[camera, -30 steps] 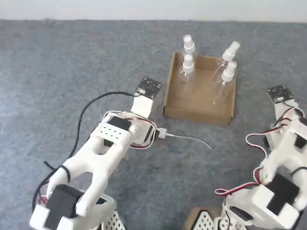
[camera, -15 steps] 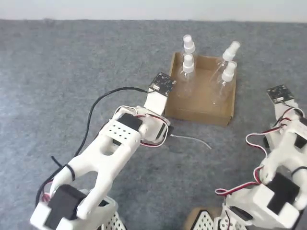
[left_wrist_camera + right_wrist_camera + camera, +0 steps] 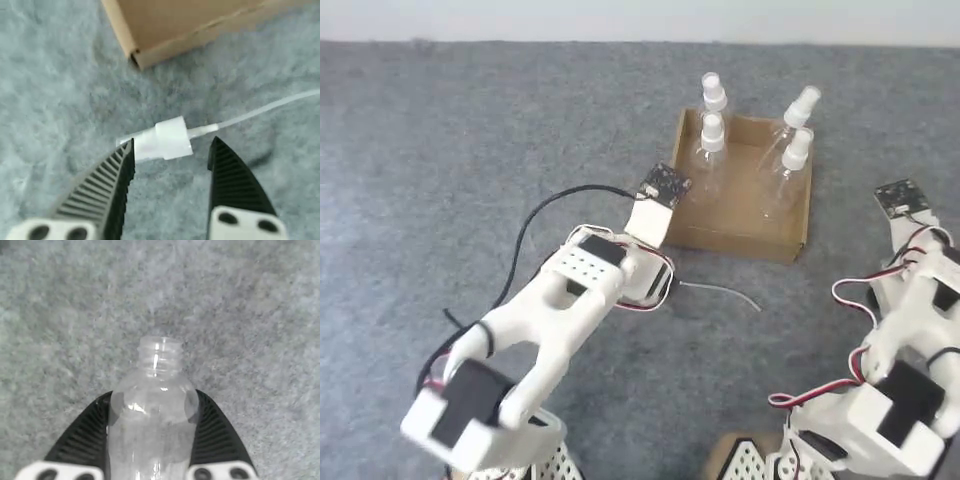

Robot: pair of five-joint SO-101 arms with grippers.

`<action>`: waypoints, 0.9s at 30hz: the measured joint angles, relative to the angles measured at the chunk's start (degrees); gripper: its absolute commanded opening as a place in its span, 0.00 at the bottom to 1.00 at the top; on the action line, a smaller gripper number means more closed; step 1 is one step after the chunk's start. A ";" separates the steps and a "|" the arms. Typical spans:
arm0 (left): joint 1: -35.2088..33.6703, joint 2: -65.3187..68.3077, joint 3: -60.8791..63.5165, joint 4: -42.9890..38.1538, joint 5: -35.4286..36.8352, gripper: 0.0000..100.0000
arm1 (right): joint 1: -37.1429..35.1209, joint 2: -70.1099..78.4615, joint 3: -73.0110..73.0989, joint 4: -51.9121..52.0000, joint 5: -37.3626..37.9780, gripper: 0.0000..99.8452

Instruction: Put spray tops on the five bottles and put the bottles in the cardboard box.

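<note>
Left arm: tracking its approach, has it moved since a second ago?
Yes. In the high view the left arm swung toward the cardboard box, away from the table's left side.

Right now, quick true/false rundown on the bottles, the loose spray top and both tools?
Four capped bottles stand in the cardboard box. True.
The right tool holds a bottle fitted with a spray top. False: the open-necked bottle it grips has a bare neck.
The left tool is open, with the loose spray top lying between its jaws. True.
The loose spray top lies inside the box. False: it is on the carpet outside, near a box corner.
</note>
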 measured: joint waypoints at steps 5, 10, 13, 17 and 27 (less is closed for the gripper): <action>-1.05 3.60 -2.37 -1.14 0.00 0.22 | 0.00 0.00 0.09 0.00 -2.55 0.01; -3.78 3.69 -2.37 0.26 -1.05 0.22 | 0.00 0.00 0.09 0.00 -3.43 0.01; -6.86 3.52 -2.29 1.23 -2.99 0.22 | 0.00 0.00 0.09 0.00 -3.60 0.01; -11.25 -0.44 0.18 2.11 -7.56 0.22 | 0.00 0.00 0.09 0.00 -3.60 0.01; -24.62 -10.99 2.29 7.21 -15.21 0.22 | 0.00 0.00 0.09 0.00 -3.60 0.01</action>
